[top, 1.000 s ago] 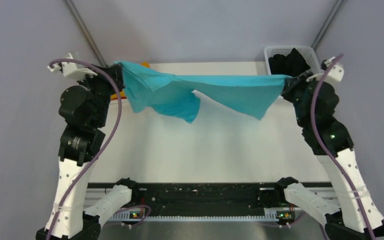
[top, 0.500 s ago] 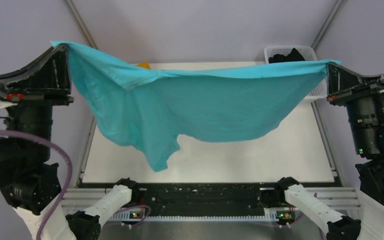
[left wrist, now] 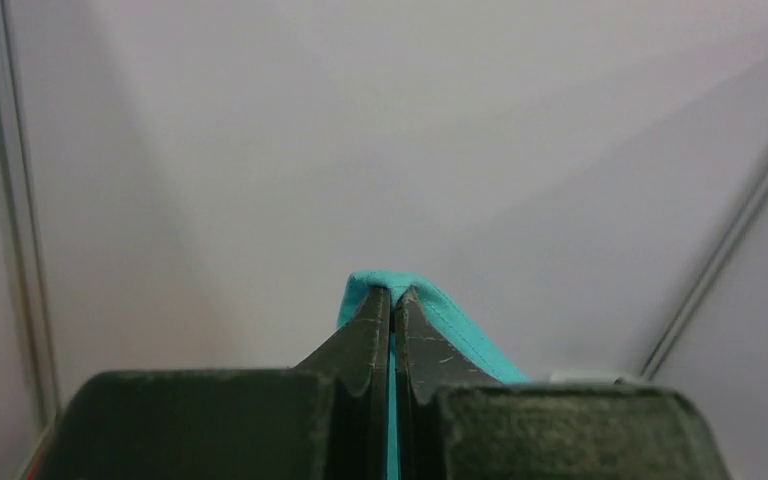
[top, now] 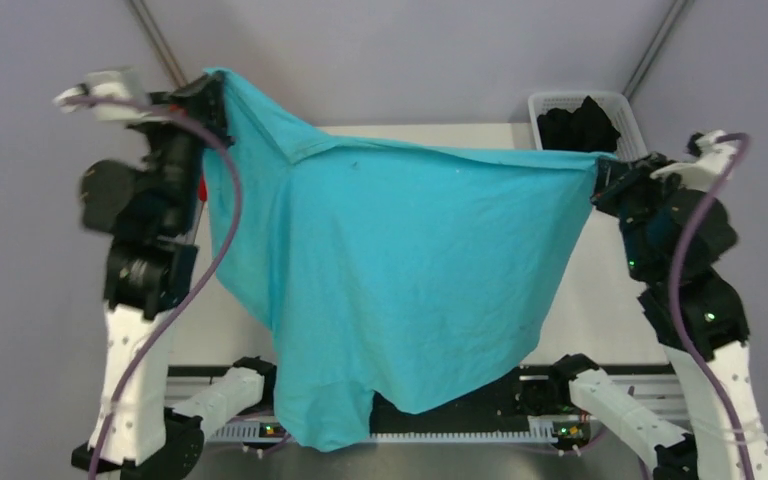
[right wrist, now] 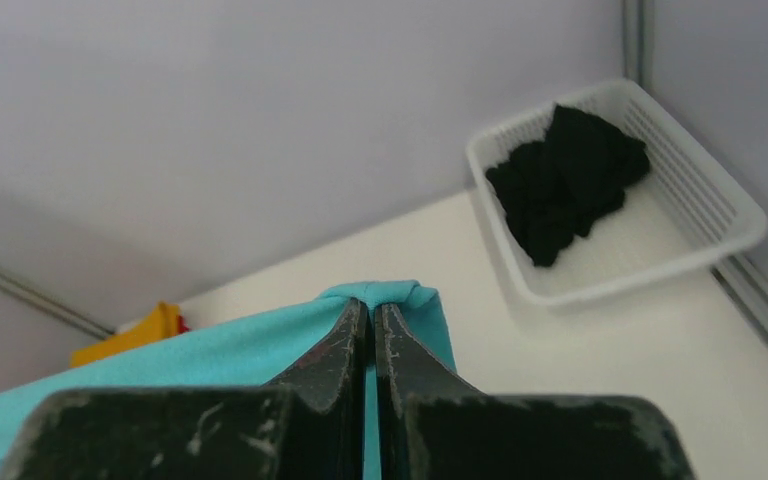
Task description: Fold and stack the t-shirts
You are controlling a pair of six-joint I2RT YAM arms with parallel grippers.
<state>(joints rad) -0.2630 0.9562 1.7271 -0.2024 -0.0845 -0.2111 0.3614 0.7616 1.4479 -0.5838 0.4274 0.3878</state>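
A turquoise t-shirt (top: 400,270) hangs spread in the air between both arms, its lower edge draping over the near rail. My left gripper (top: 210,88) is shut on its upper left corner; in the left wrist view the gripper (left wrist: 393,297) pinches a turquoise fold (left wrist: 460,325). My right gripper (top: 600,172) is shut on the upper right corner, where the right gripper (right wrist: 371,310) clamps the turquoise cloth (right wrist: 210,355). An orange t-shirt (right wrist: 130,337) with a bit of red beside it lies at the table's far left. A black t-shirt (right wrist: 565,180) sits in the basket.
The white mesh basket (top: 545,102) stands at the table's far right corner, its rim (right wrist: 650,270) also in the right wrist view. The hanging shirt hides most of the white table (top: 600,300). Metal frame posts (top: 660,45) rise at the back corners.
Both arms swung the turquoise shirt up; it has opened out and now hangs down over the near rail. Both grips have held.
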